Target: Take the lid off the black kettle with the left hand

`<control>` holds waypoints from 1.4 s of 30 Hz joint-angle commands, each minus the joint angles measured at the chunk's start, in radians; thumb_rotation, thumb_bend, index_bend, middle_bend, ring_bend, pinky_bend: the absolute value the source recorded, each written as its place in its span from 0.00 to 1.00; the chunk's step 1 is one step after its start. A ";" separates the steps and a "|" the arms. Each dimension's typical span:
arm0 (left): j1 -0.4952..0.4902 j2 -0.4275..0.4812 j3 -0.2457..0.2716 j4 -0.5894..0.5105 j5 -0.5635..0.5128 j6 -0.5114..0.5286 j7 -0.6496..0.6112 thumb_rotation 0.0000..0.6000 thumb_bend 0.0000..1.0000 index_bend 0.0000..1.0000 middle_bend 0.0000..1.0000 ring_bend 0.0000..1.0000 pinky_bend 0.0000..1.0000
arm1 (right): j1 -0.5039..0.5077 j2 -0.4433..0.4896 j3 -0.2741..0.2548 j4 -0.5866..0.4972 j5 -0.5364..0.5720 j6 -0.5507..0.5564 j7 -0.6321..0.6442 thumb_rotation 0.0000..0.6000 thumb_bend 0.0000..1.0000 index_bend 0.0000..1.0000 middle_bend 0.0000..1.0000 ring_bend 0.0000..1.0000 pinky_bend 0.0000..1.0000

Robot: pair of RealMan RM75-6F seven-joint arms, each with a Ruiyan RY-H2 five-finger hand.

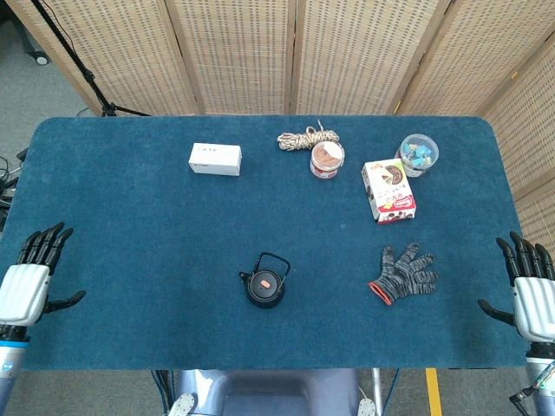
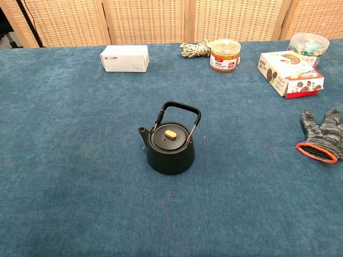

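Observation:
The black kettle (image 1: 264, 285) (image 2: 171, 150) stands upright near the table's front middle, handle raised. Its black lid (image 2: 170, 137) sits on it, with a small orange knob (image 2: 170, 134) on top. My left hand (image 1: 30, 279) hovers at the table's front left edge, far left of the kettle, fingers spread and holding nothing. My right hand (image 1: 529, 290) is at the front right edge, fingers also spread and empty. Neither hand shows in the chest view.
A grey work glove (image 1: 406, 272) lies right of the kettle. At the back stand a white box (image 1: 215, 159), a coil of rope (image 1: 308, 138), a brown jar (image 1: 327, 159), a snack box (image 1: 388, 190) and a clear tub (image 1: 418, 153).

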 commanded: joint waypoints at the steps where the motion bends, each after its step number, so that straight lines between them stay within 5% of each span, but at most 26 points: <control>1: -0.093 0.022 -0.026 -0.087 0.062 -0.099 0.091 1.00 0.09 0.07 0.00 0.00 0.00 | 0.001 0.000 0.001 0.001 0.003 -0.002 0.001 1.00 0.00 0.00 0.00 0.00 0.00; 10: -0.301 -0.068 -0.126 -0.326 -0.065 -0.378 0.412 1.00 0.26 0.34 0.00 0.00 0.00 | 0.004 0.004 0.008 0.006 0.014 -0.011 0.017 1.00 0.00 0.00 0.00 0.00 0.00; 20: -0.470 -0.358 -0.184 -0.287 -0.307 -0.463 0.754 1.00 0.33 0.41 0.00 0.00 0.00 | 0.010 0.007 0.012 0.020 0.028 -0.032 0.039 1.00 0.00 0.00 0.00 0.00 0.00; 42: -0.581 -0.505 -0.167 -0.131 -0.406 -0.470 0.802 1.00 0.33 0.47 0.00 0.00 0.00 | 0.021 -0.003 0.012 0.032 0.045 -0.058 0.033 1.00 0.00 0.00 0.00 0.00 0.00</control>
